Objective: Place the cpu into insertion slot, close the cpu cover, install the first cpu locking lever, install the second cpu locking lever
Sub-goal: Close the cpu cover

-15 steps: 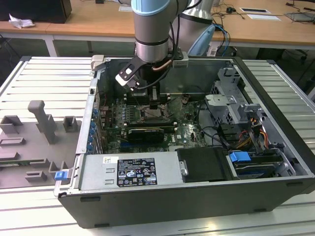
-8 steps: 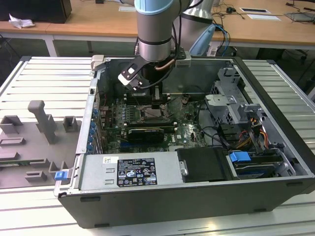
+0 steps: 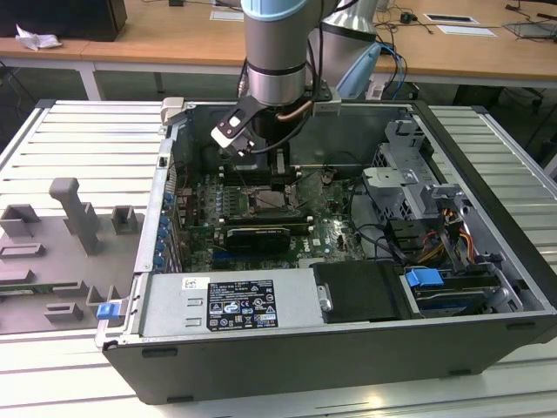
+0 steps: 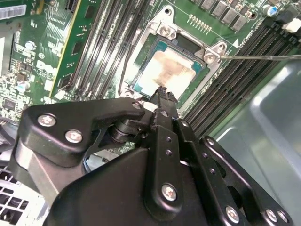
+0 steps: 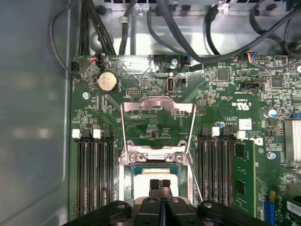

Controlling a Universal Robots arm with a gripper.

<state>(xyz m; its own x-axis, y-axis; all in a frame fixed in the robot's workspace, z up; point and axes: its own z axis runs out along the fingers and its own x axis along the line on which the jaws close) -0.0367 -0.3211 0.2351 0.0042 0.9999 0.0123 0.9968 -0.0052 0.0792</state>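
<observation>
**Open computer case** (image 3: 287, 370), on a slatted table (image 3: 78, 131); arm reaching in from the top of the exterior view.

First wrist view, left to right:
- Case wall (image 5: 33, 117): bare grey sheet down the left edge, close beside the board.
- Memory slots (image 5: 94, 174): black bank at lower left, flanking the socket.
- cpu cover (image 5: 157, 106): centre, standing open on its hinge above the socket.
- insertion slot (image 5: 153, 156): lower centre, metal rim showing.
- cpu (image 4: 171, 70): flat inside the insertion slot, pale face up (placement looks done).
- Tool (image 5: 160, 184): bottom centre, fingers drawn together with nothing between them. The tips are at the cpu's near edge; whether they touch cannot be told.
- Locking lever (image 4: 258, 57): thin wire, unlatched, running off to the right of the socket in the second wrist view.
- Memory module (image 5: 244, 174): green card at lower right, past another slot bank.

**Step in hand (judged):** end of seating the chip. The cover is not yet closed and the levers are not latched. Closing would call for the tool off the chip face and a push on the cover's free edge toward the socket.

**Room:** tight sideways between the slot banks, open upward. Cables (image 5: 188, 28) crowd the top of the frame behind the cover.
</observation>
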